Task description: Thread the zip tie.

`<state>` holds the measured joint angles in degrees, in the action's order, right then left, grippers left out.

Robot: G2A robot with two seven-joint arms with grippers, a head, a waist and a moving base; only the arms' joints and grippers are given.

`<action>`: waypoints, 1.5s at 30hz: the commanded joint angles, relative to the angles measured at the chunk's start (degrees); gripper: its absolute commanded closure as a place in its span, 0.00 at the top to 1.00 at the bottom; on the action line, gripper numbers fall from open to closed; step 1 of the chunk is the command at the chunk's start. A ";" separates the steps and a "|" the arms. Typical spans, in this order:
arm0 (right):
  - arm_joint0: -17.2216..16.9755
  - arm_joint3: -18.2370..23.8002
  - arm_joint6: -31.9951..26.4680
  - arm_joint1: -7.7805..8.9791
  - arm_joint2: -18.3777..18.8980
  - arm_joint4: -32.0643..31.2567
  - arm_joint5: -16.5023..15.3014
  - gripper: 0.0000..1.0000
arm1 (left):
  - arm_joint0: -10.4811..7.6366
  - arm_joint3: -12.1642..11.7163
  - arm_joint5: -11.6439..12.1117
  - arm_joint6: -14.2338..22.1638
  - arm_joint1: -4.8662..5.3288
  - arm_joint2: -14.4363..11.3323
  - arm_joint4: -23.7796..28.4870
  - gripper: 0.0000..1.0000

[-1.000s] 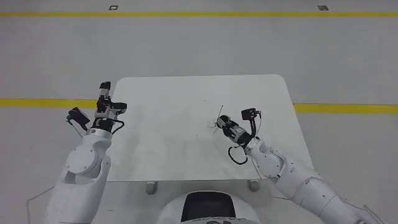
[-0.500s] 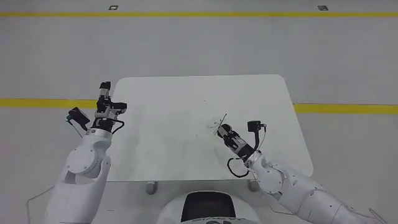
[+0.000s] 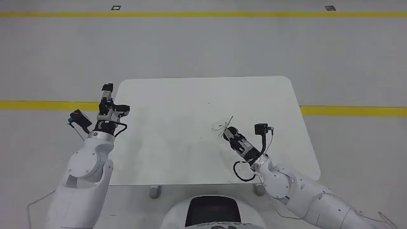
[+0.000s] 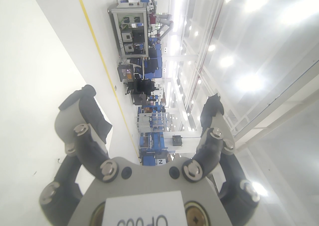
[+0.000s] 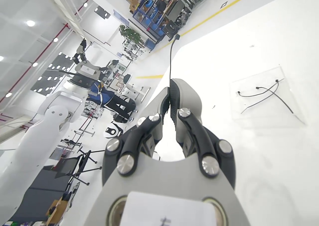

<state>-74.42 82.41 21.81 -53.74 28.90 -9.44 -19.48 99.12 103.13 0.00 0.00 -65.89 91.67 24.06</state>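
Right jaws pinching thin black zip tie, left jaws spread wide

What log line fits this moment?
right end effector: shut on zip tie | left end effector: open, empty | spare ties: in clear tray

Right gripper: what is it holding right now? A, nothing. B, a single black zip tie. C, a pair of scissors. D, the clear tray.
B: the right gripper's jaws are shut on a black zip tie that sticks out past them, while the other ties lie on the clear tray.
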 commanded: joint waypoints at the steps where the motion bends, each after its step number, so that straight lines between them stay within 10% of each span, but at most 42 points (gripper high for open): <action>1: -0.62 0.56 -0.26 -0.18 0.56 2.03 0.00 0.00 | 0.00 0.00 0.00 0.00 0.00 0.00 0.00 1.00; 38: -4.86 4.67 -0.85 -0.85 3.72 8.79 0.00 0.00 | -0.05 0.01 0.03 0.11 -0.01 -0.07 -0.02 1.00; 45: -5.72 5.73 -4.17 -1.93 6.33 15.19 0.00 0.00 | -1.23 0.41 0.70 10.58 0.35 -3.71 -7.61 1.00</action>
<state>-80.03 88.01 18.06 -55.51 34.90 4.88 -19.48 97.98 103.37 0.87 8.89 -65.60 88.85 18.33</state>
